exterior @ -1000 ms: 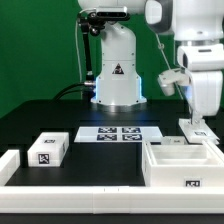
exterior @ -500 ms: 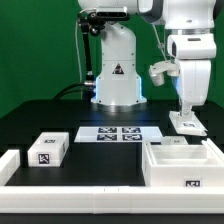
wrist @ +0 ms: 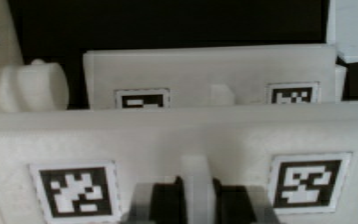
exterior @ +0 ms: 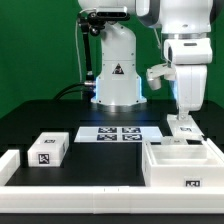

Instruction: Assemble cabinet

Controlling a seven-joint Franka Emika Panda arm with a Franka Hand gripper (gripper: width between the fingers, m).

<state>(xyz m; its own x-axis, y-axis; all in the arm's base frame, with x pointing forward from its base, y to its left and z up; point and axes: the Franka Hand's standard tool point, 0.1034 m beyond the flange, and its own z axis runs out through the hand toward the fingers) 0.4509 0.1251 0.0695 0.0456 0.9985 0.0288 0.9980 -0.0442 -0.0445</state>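
The cabinet (exterior: 181,165), a large white boxy body with a tag on its front, stands at the front of the exterior view's right. My gripper (exterior: 183,118) hangs just above its back edge, shut on a small white tagged panel (exterior: 184,127). In the wrist view the dark fingers (wrist: 169,203) pinch a thin handle at the middle of this near panel (wrist: 194,150), which bears two tags. Behind it lies another white tagged face (wrist: 211,72); I cannot tell whether it belongs to the cabinet.
A small white tagged block (exterior: 47,150) lies at the left. The marker board (exterior: 120,133) lies mid-table. A long low white bar (exterior: 60,187) runs along the front edge. The robot's base (exterior: 117,75) stands behind.
My gripper has moved toward the exterior view's left and slightly up, carrying the white panel away from the cabinet's far right corner.
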